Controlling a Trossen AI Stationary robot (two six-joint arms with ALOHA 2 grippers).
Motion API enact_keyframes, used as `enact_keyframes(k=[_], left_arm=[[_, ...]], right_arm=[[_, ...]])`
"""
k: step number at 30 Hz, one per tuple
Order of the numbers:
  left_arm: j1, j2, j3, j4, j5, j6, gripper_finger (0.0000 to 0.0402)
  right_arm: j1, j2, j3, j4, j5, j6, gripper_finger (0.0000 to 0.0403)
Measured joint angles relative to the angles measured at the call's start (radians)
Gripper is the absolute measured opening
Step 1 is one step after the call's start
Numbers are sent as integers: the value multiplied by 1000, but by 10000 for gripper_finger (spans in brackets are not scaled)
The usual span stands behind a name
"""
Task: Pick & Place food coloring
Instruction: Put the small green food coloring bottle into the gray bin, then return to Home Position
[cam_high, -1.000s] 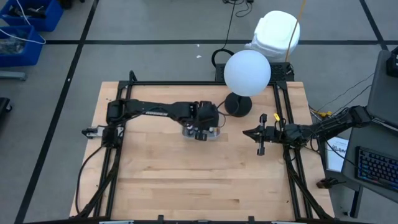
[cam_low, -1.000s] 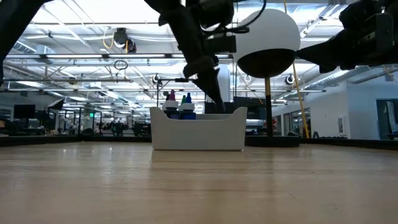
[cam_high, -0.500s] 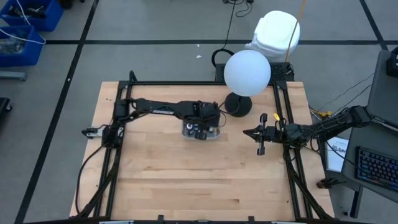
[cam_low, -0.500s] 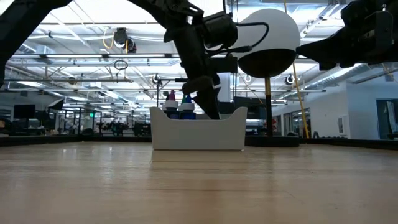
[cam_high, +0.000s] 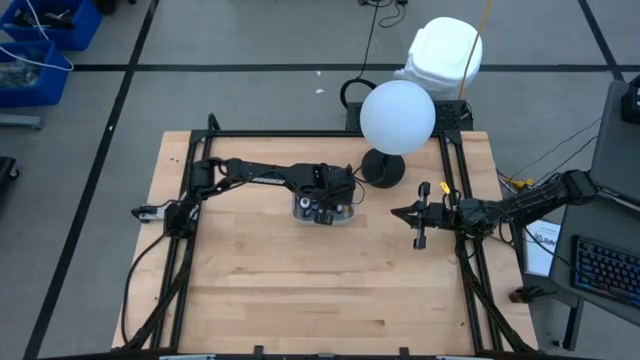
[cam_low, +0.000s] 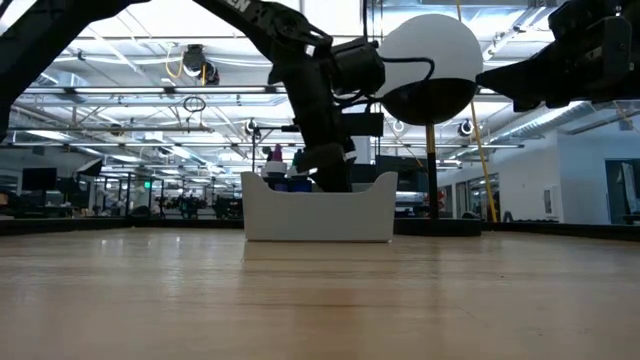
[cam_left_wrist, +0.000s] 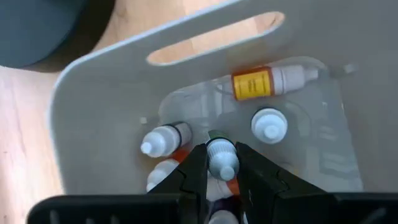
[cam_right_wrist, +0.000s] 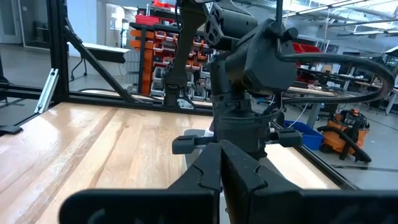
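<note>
The grey tray (cam_high: 345, 216) stands on the table's far middle and shows as a pale walled box (cam_low: 318, 215) in the low view. Several tiny food coloring bottles stand or lie in it: one orange-labelled bottle (cam_left_wrist: 267, 81) lies on its side, and white-capped ones (cam_left_wrist: 269, 123) (cam_left_wrist: 163, 140) stand upright. My left gripper (cam_left_wrist: 222, 163) (cam_low: 330, 175) reaches down into the tray, part open around a white-capped bottle (cam_left_wrist: 222, 155). My right gripper (cam_high: 418, 215) (cam_right_wrist: 219, 163) waits shut above the table's right side. My left gripper has one food coloring bottle's white cap (cam_left_wrist: 222, 153) between its two part-open fingers (cam_left_wrist: 194, 171), not yet gripped, coming from above and pointing down into the tray. The bottle stands upright among the others. The fingers and neighbouring bottles hide whether its base rests on the tray floor.
A large white globe (cam_high: 397, 116) on a black stand (cam_high: 382, 170) rises just beyond the tray toward the far right, close to the left arm's wrist. Black frame rails (cam_high: 190, 250) run along the table's left and right sides. Bare wood (cam_high: 320, 290) fills the near half.
My left gripper has come down from above the tray's rim into the tray, and its wrist has tipped more upright. The tray and the right arm have stayed where they were.
</note>
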Motion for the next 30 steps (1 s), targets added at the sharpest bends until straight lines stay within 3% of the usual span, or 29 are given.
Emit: enact_keyframes(k=[8, 17, 23, 30], left_arm=[[9, -2, 0, 4, -1, 3, 73], [9, -2, 0, 34, -2, 12, 124], [5, -5, 0, 35, -4, 25, 133], [-38, -60, 125, -123, -55, 40, 133]], right_arm=[[0, 0, 0, 0, -1, 2, 0], [0, 0, 0, 0, -2, 2, 0], [0, 0, 0, 0, -2, 2, 0], [0, 0, 0, 0, -2, 3, 0]])
